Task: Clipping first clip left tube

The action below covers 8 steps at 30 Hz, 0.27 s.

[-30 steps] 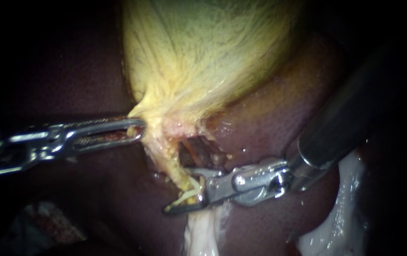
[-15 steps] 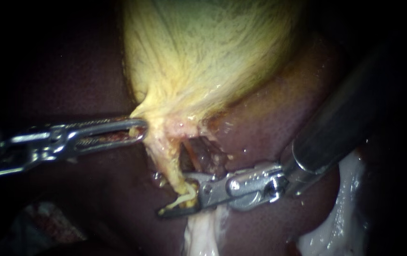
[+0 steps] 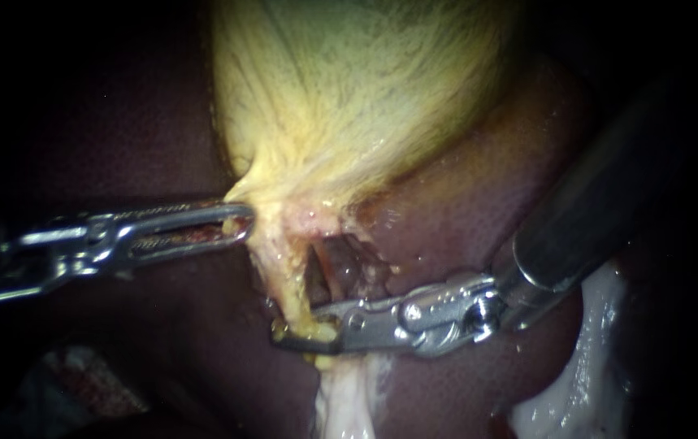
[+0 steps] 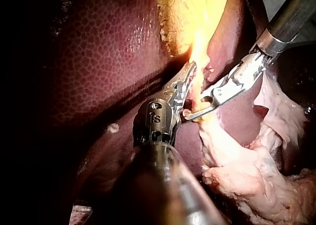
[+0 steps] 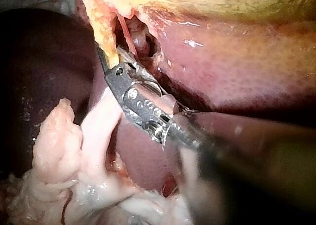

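Observation:
The yellow gallbladder narrows to a neck, and the yellowish left tube runs down from it beside a dark opening in the tissue. My left instrument comes in level, its jaws shut on the edge of the gallbladder's neck. My right instrument reaches in from the upper right, its jaws shut on the lower end of the left tube. In the right wrist view those jaws pinch the tube. In the left wrist view, my left instrument holds yellow tissue just beside my right instrument.
Dark red liver lies around and behind the gallbladder. A thin reddish strand crosses the dark opening. Pale white tissue hangs below the tube and at the lower right. The right shaft crosses the liver.
The right instrument's jaws stood open around the left tube and have closed onto it, sliding slightly up along it. The left instrument has held still.

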### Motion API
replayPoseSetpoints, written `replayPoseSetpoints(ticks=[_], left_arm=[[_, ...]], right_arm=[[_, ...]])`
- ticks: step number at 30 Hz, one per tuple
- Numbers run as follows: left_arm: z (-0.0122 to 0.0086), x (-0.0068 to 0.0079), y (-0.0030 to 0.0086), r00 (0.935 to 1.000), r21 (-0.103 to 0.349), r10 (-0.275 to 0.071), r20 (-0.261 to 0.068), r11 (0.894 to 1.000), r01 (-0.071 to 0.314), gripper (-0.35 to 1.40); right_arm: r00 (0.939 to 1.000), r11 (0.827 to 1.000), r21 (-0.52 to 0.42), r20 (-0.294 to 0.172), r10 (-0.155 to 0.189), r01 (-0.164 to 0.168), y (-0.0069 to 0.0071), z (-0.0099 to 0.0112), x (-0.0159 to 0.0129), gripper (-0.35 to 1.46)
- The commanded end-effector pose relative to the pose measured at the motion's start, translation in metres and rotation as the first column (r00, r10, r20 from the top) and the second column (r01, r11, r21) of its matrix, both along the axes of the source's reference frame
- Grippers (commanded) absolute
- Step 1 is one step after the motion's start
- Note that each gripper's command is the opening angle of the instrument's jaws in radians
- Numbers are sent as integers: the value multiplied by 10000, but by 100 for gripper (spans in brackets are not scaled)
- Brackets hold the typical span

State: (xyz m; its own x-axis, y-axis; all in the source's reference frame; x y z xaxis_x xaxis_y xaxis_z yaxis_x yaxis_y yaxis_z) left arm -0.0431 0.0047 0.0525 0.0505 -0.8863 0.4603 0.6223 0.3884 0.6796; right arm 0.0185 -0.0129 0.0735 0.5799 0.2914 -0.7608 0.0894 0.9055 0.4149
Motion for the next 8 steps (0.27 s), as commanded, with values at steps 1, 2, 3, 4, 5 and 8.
replayPoseSetpoints(ticks=[1,2,3,4,5,8], left_arm=[[0,0,0,10000,-2,2,3,10000,-2,-35],[0,0,0,10000,-2,2,3,10000,-2,-35],[1,0,0,10000,-3,2,3,10000,-2,-35],[1,-1,0,10000,-3,1,3,10000,-1,-35],[1,-1,0,10000,-3,0,2,10000,0,-35],[1,-1,0,10000,-2,0,2,10000,0,-35]], right_arm=[[10000,10000,6,-6,8,-8,0,0,0,-35],[10000,10000,5,-6,7,-7,0,1,0,-35],[10000,10000,3,-6,5,-5,0,1,0,-35],[10000,10000,1,-8,2,-2,0,1,0,-35],[10000,10000,-1,-9,0,0,-1,1,-1,-35],[10000,10000,-7,-35,10,-10,-2,2,0,-35]])
